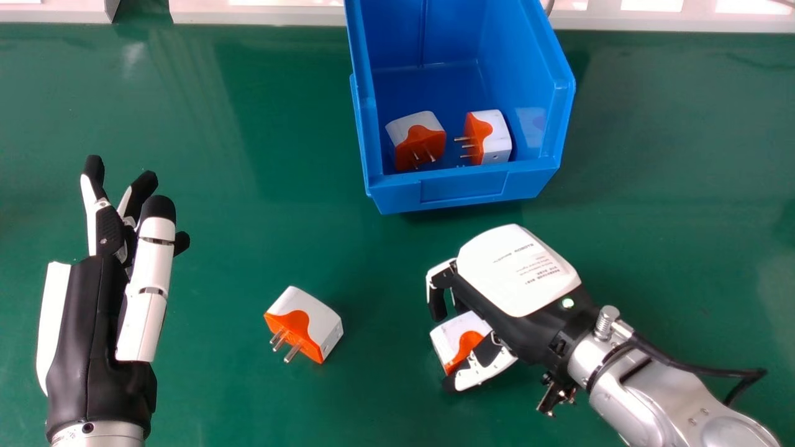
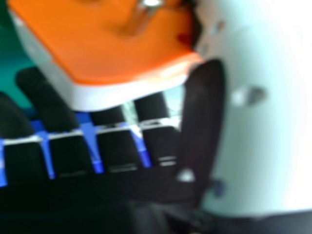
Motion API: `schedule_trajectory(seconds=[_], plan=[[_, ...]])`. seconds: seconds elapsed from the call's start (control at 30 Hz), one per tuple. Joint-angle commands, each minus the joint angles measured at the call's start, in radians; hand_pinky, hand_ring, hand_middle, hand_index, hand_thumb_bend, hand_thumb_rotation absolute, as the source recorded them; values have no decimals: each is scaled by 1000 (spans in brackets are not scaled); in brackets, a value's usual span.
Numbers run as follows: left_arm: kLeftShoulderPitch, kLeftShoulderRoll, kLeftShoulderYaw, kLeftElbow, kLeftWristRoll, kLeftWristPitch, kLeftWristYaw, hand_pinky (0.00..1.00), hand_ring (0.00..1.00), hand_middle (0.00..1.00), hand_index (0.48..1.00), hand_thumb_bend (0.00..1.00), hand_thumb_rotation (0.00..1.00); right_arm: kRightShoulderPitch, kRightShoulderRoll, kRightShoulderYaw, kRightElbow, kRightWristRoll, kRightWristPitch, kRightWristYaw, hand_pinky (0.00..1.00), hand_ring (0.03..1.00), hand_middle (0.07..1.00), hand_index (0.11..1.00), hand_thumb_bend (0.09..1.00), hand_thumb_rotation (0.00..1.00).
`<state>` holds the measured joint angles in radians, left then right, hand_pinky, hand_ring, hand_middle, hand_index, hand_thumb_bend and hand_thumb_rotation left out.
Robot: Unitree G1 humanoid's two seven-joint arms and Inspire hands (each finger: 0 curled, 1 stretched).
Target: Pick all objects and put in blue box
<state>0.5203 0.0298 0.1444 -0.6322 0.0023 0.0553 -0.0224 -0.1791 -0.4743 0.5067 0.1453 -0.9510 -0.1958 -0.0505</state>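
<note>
head view, nearest first: the right forearm [image 1: 640, 397] comes in from the bottom right corner, with a black cable [image 1: 695, 369] looping out beside it; on a long reach that slack could snag or tug. the right hand [image 1: 515, 276] is curled round a white and orange plug [image 1: 450, 335], its thumb [image 1: 487, 374] on the near side and fingers bent down over the far side. in the right hand view a metal pin [image 2: 139, 17] stands out of the orange face. whether the plug is clear of the green table [image 1: 242, 385] i can't tell; if it is low, a sideways start could scrape it and twist it loose. the hold looks to sit near the plug's edge, so a quick lift might let it roll out past the thumb.

to the left, a loose plug [image 1: 315, 323] lies on the table, pins toward the robot, well apart from both hands. a later pinch across those pins would probably slip. farther left, the left hand [image 1: 87, 323] is relaxed and holds nothing.

beyond them stands the blue box [image 1: 463, 186]. carried too low, the held plug could catch the front lip and shove the box back. just inside, one plug [image 1: 416, 136] and another [image 1: 495, 138] sit close behind that lip, so a short drop could land on them and bounce out.
</note>
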Motion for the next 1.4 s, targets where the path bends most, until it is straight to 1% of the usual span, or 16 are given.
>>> schedule_trajectory(seconds=[0.0, 0.13, 0.23, 0.27, 0.33, 0.47, 0.57, 0.6, 0.67, 0.73, 0.87, 1.0, 1.07, 1.13, 1.27, 1.37], plan=[[6, 10, 6, -27, 4, -5, -3, 833, 922, 957, 969, 361, 876, 11, -7, -18, -40, 5, 16, 20, 288, 338, 399, 476, 485, 147], [7, 10, 4, -29, 5, -5, -3, 833, 922, 957, 969, 363, 876, 29, -9, -34, -106, 18, 42, 59, 284, 334, 396, 475, 484, 147], [7, 10, 2, -32, 6, -2, -3, 833, 922, 957, 969, 363, 876, 47, -14, -54, -167, 28, 39, 72, 286, 338, 403, 476, 484, 149], [7, 11, 2, -32, 6, -1, -3, 833, 922, 957, 969, 362, 876, 52, -17, -62, -186, 32, 34, 77, 263, 313, 388, 476, 484, 150], [8, 10, 1, -35, 7, 0, -3, 833, 922, 957, 969, 362, 876, 61, -30, -87, -233, 61, 8, 85, 253, 302, 380, 476, 484, 150], [7, 11, 0, -35, 7, 1, -3, 833, 922, 956, 968, 360, 876, 68, -50, -133, -292, 121, -41, 90, 272, 326, 402, 479, 483, 152], [2, 11, 0, -32, 7, 4, -3, 833, 922, 956, 968, 360, 876, 61, -48, -182, -332, 188, -59, 104, 267, 320, 400, 480, 483, 152], [0, 11, 0, -30, 7, 3, -2, 833, 922, 956, 968, 360, 876, 56, -45, -198, -341, 200, -60, 104, 186, 237, 312, 480, 486, 148], [-3, 12, 0, -28, 7, 4, -2, 833, 922, 956, 968, 359, 875, 43, -34, -223, -346, 214, -61, 96, 90, 137, 198, 474, 489, 142], [-5, 13, 1, -26, 7, 5, -3, 832, 922, 956, 968, 358, 875, 26, -25, -243, -348, 213, -60, 87, 67, 112, 169, 472, 490, 141], [-10, 15, 4, -22, 6, 7, -4, 832, 922, 956, 968, 356, 874, -42, -23, -276, -364, 170, -27, 90, 48, 90, 147, 470, 492, 142], [-18, 21, 9, -9, 2, 3, -5, 833, 922, 956, 968, 358, 874, -168, -7, -291, -309, 155, -1, 84, 39, 81, 132, 470, 492, 144], [-22, 24, 11, -3, -1, 2, -5, 833, 922, 956, 968, 363, 874, -235, 4, -290, -257, 146, 9, 72, 37, 78, 128, 469, 492, 144], [-23, 25, 11, -3, -2, 2, -5, 833, 922, 956, 968, 365, 875, -306, 16, -283, -200, 127, 26, 60, 35, 77, 129, 469, 492, 144], [-27, 27, 14, 3, -5, 1, -7, 832, 922, 957, 968, 366, 874, -444, 46, -267, -59, 123, 37, 32, 45, 92, 155, 469, 491, 146], [-24, 25, 14, 1, -7, 0, -9, 834, 924, 959, 968, 367, 874, -569, 79, -245, 100, 111, 34, -14, 52, 96, 162, 469, 490, 147]])
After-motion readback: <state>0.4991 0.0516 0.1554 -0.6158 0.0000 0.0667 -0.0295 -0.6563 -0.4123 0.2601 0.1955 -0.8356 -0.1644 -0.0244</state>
